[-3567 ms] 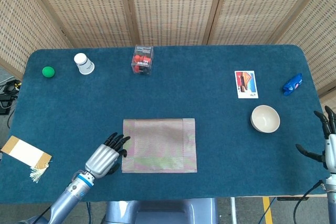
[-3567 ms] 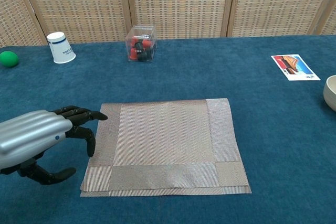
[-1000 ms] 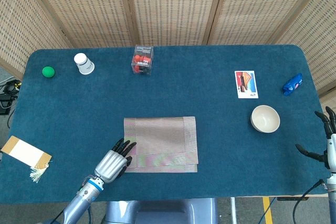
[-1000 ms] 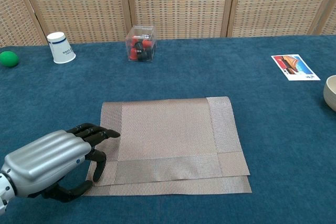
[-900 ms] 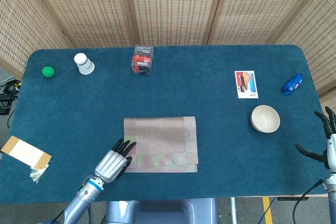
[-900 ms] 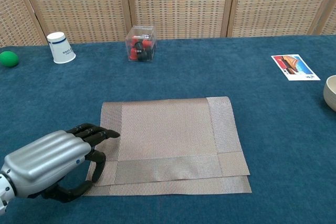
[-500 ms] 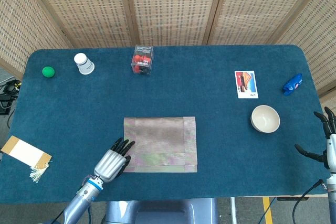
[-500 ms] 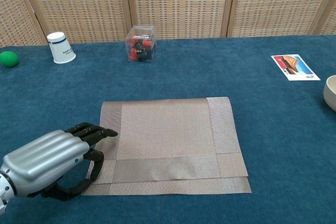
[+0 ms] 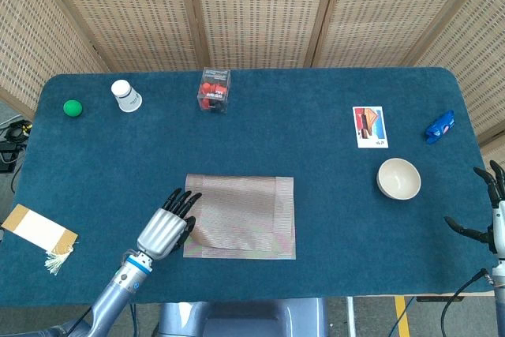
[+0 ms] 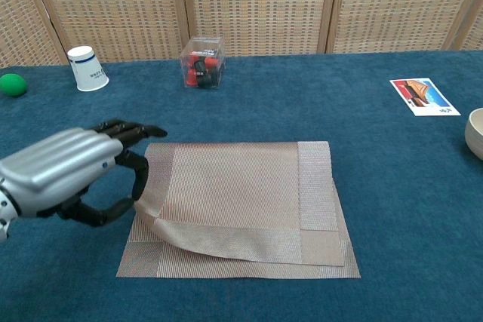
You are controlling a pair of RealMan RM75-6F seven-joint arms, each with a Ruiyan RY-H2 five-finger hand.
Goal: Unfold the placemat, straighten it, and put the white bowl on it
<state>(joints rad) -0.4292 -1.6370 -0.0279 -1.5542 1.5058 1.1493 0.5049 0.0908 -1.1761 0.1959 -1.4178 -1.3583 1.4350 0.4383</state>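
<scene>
The placemat [image 10: 241, 205] lies in the middle of the blue bench [image 9: 316, 155], near the front edge, and it is not open yet. It is folded in two, one layer on top of the other. The left hand [image 10: 72, 175] is at its left side and pinches the top layer near the front left corner. That corner is lifted up off the bottom layer, and the flap curls a little there. The rest of the top layer lies flat. So the unfolding has only just begun, I think. The mat must be opened all the way, then pulled straight, and then the bowl goes on it. The white bowl [image 9: 398, 178] sits far off to the right of the mat, standing the right way up with its open side to the ceiling. Nothing is touching it. The right hand [image 9: 491, 211] is at the right edge of the bench, just past the bowl, with its fingers spread apart and nothing in them. In the head view, the folded mat is a bit longer from left to right than from front to back, and its edges run nearly straight with the bench edges.
</scene>
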